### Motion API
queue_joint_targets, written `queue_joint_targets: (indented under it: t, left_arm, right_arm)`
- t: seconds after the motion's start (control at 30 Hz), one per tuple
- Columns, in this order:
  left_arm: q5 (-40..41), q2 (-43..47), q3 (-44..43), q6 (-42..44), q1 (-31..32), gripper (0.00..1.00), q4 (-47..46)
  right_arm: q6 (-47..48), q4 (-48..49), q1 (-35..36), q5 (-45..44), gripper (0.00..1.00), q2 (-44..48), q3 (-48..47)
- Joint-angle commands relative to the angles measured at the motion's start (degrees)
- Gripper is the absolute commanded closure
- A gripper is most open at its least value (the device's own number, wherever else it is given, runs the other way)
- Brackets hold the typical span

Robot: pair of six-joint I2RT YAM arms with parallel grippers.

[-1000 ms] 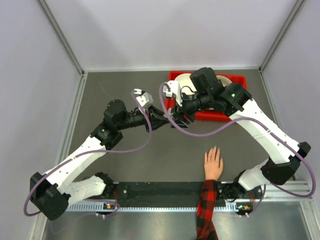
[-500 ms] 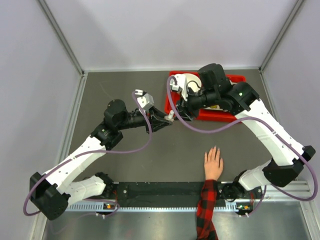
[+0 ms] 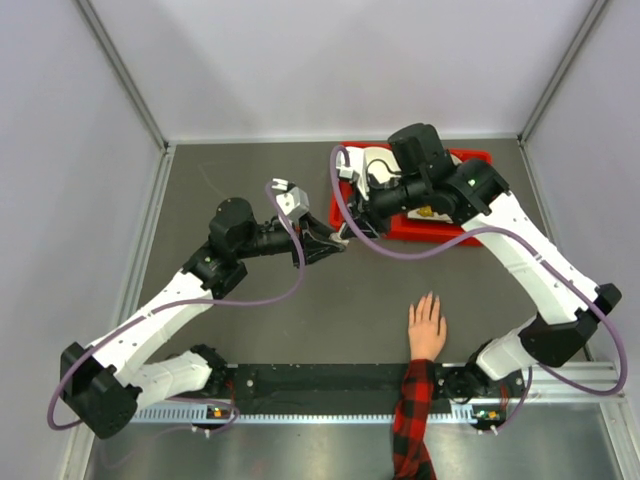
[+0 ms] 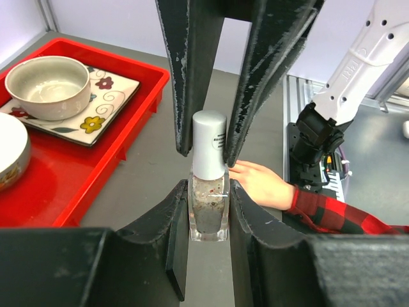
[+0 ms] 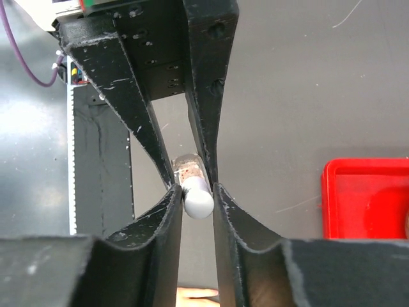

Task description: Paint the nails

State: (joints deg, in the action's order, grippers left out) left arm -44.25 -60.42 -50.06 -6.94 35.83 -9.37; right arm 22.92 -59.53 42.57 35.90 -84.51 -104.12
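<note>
A small glass nail polish bottle (image 4: 209,211) with a white cap (image 4: 209,144) is held above the table. My left gripper (image 4: 209,192) is shut on the glass body. My right gripper (image 5: 197,192) is shut on the white cap (image 5: 198,199), facing the left one. The two grippers meet mid-table in the top view (image 3: 342,234). A light-skinned hand (image 3: 427,328) with a red-and-black plaid sleeve (image 3: 414,420) lies flat near the front edge, fingers pointing away. Its nails (image 3: 430,299) are small but can be made out. The hand also shows in the left wrist view (image 4: 262,183).
A red tray (image 3: 480,157) stands at the back right, partly under my right arm. It holds a white bowl (image 4: 46,78) on a flowered plate (image 4: 105,96). A black rail (image 3: 300,385) runs along the front edge between the arm bases.
My right arm's wrist has shifted slightly back and right and turned, with its gripper staying at the bottle cap. The left arm and the hand have not moved.
</note>
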Motion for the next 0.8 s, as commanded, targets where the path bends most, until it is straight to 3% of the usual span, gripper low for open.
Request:
queue_joint_targets:
  t: [0.0,0.13,0.2,0.23,0.3,0.4,0.47,0.5,0.53,0.63,0.7,0.77]
  left_arm:
    - [-1.37,0.04,-2.67,-0.27,0.20,1.00,-2.32]
    - [-1.10,0.22,-2.67,0.00,0.11,1.00,-2.06]
    - [-0.32,0.13,-2.76,-0.09,0.11,1.00,-2.06]
    - [0.47,0.30,-2.76,0.00,0.11,1.00,-2.15]
    - [3.71,0.92,-2.32,0.78,0.11,1.00,-2.50]
    - [9.25,3.02,0.05,0.70,0.29,1.00,-5.74]
    - [14.62,4.52,1.80,1.14,0.20,1.00,-8.47]
    - [16.02,4.70,1.99,1.40,0.20,1.00,-8.65]
    - [17.34,4.79,1.73,1.66,0.20,1.00,-8.56]
    - [18.23,4.18,1.37,1.93,0.29,1.00,-8.12]
    - [18.50,4.00,1.72,1.67,0.20,1.00,-8.56]
    - [18.50,4.08,2.16,1.58,0.20,1.00,-9.09]
  right_arm:
    - [0.20,1.08,-0.38,2.51,0.78,-1.27,-3.02]
    - [-0.50,1.60,-0.29,2.77,0.80,-0.83,-2.06]
    - [-1.47,1.78,-0.38,2.42,0.87,-0.74,-1.53]
    - [-3.30,2.22,-0.29,1.72,0.99,-0.74,-1.27]
    - [-7.34,3.10,-0.29,0.06,1.00,-1.01,-1.09]
    - [-17.35,4.68,2.68,-11.68,1.00,-1.62,-0.56]
    - [-26.22,3.20,7.41,-27.67,1.00,-3.45,-2.22]
    - [-35.39,1.80,8.75,-34.51,1.00,-4.16,-3.36]
    - [-41.31,0.04,9.81,-47.55,1.00,-5.04,-5.72]
    - [-60.46,-3.23,13.14,-59.67,1.00,-5.67,-6.72]
    - [-67.36,0.87,16.21,-64.36,1.00,-3.92,-5.58]
    - [-68.00,3.45,17.20,-63.85,1.00,-4.08,-4.86]
